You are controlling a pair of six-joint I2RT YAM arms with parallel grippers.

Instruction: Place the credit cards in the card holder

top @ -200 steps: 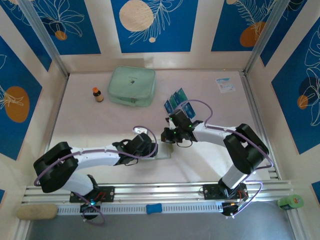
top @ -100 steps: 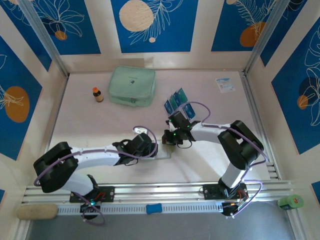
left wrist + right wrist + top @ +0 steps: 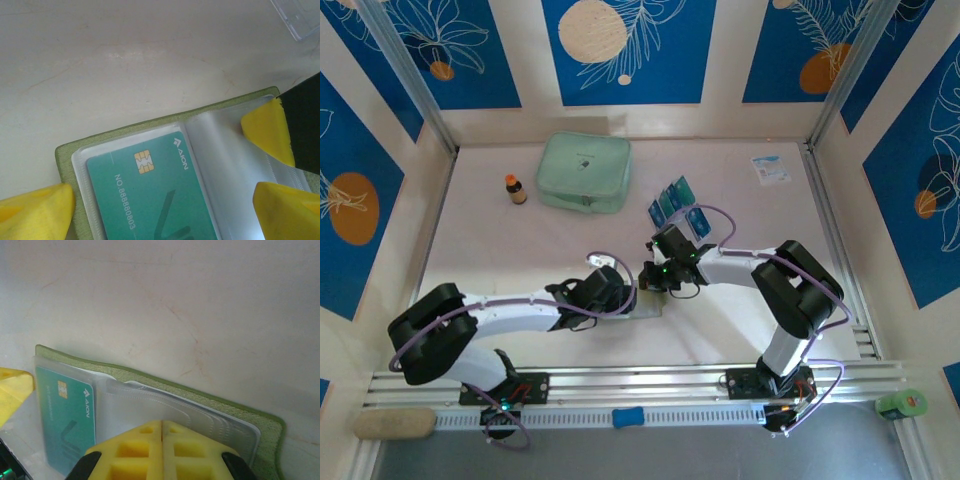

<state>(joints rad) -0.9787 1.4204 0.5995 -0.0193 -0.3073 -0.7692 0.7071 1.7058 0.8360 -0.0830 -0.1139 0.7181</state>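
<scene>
The olive-green card holder (image 3: pixel 165 122) lies open on the table, its clear sleeves facing up. A teal credit card (image 3: pixel 155 200) with a gold chip sits inside the left sleeve. My left gripper (image 3: pixel 160 202) is open, with one yellow finger on each side of the holder. My right gripper (image 3: pixel 162 424) is shut, and its tips rest on the empty clear sleeves (image 3: pixel 175 402) of the holder's right half. From above, both grippers (image 3: pixel 615 290) (image 3: pixel 653 272) meet over the holder (image 3: pixel 648 309). Several loose blue and teal credit cards (image 3: pixel 670 200) lie fanned on the table behind the right gripper.
A pale mint zip pouch (image 3: pixel 584 172) and a small brown bottle (image 3: pixel 515 189) stand at the back left. A white-and-blue packet (image 3: pixel 770 168) lies at the back right. A clear plastic piece (image 3: pixel 300 17) lies just beyond the holder.
The right gripper has crept slightly left and nearer over the holder, its elbow folding in. The left arm has stayed put.
</scene>
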